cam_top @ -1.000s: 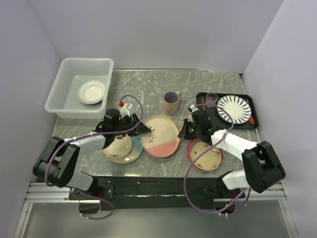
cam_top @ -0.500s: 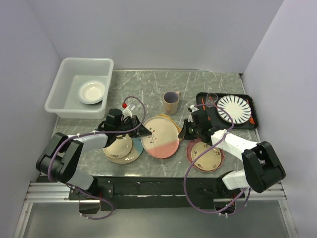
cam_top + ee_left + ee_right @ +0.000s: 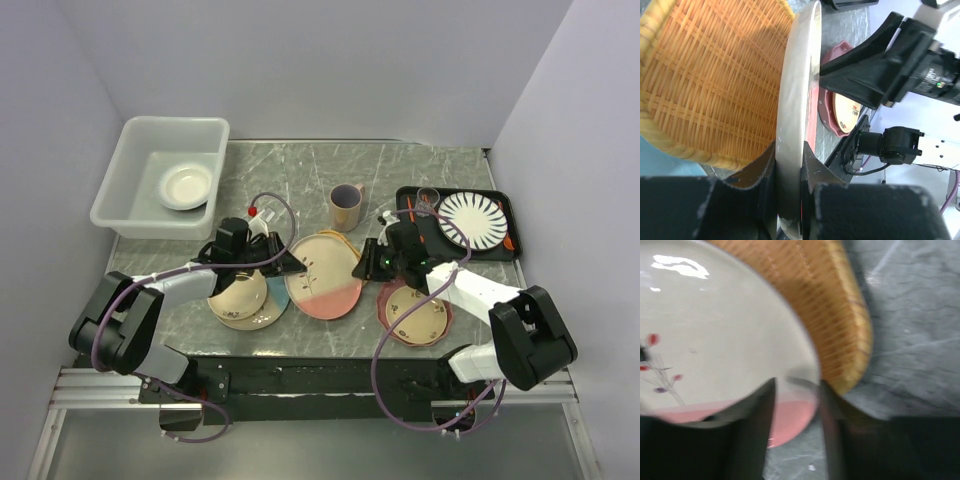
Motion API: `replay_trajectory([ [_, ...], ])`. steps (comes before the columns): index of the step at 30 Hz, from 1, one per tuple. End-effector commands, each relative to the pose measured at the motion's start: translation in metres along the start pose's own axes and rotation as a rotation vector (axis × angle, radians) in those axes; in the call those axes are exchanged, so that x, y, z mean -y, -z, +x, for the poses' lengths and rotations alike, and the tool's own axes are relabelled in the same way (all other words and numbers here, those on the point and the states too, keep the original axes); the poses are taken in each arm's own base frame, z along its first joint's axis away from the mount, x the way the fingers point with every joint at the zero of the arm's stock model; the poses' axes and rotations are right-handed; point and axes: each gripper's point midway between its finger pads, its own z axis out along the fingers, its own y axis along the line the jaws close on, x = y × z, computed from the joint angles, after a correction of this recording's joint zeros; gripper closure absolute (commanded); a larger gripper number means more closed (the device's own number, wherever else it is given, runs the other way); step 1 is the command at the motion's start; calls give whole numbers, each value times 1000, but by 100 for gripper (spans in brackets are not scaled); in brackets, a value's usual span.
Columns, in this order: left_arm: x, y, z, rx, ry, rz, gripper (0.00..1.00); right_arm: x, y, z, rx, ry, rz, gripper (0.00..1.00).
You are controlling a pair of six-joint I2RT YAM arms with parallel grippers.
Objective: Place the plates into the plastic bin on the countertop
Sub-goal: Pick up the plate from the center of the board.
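A large cream-and-pink plate [image 3: 325,282] is held tilted mid-countertop over a woven basket [image 3: 840,310]. My left gripper [image 3: 285,262] is shut on its left rim; in the left wrist view the rim [image 3: 796,115] is pinched between the fingers of the left gripper [image 3: 789,167]. At the plate's right rim, my right gripper [image 3: 372,262] is open, and its fingers straddle the edge [image 3: 796,386] without pinching it. The plastic bin [image 3: 132,165] at the far left holds a small cream plate [image 3: 186,185]. A cream-and-light-blue plate stack [image 3: 243,300] and a pink scalloped plate [image 3: 415,312] lie near the front.
A beige mug [image 3: 346,206] stands behind the big plate. A black tray [image 3: 408,195] at the right carries a striped white plate [image 3: 472,220]. The right arm [image 3: 900,55] shows beyond the plate in the left wrist view. Grey walls enclose the countertop.
My left gripper has closed on the big plate's left rim. The right gripper's jaws, shut on the right rim before, have spread apart. Both arms stay about where they were.
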Motion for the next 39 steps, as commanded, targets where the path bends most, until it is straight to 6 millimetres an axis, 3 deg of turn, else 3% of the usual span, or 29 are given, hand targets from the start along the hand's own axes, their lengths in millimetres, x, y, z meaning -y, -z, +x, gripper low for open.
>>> replay_trajectory([
  [1, 8, -1, -15, 50, -84, -12, 99, -38, 12, -24, 101, 47, -148, 40],
  [4, 6, -2, -14, 46, -82, -14, 99, -38, 15, -24, 114, 48, -151, 26],
  [9, 9, -1, -16, 54, -84, -12, 99, -35, 24, -29, 169, 55, -137, 13],
  [20, 32, 6, -28, 92, -95, 43, 99, -34, 29, -30, 192, 63, -131, 10],
  [27, 53, 14, -38, 124, -107, 97, 99, -35, 38, -34, 244, 71, -142, 0],
  [39, 67, 37, -73, 201, -106, 163, 99, -33, 45, -37, 276, 72, -131, 0],
])
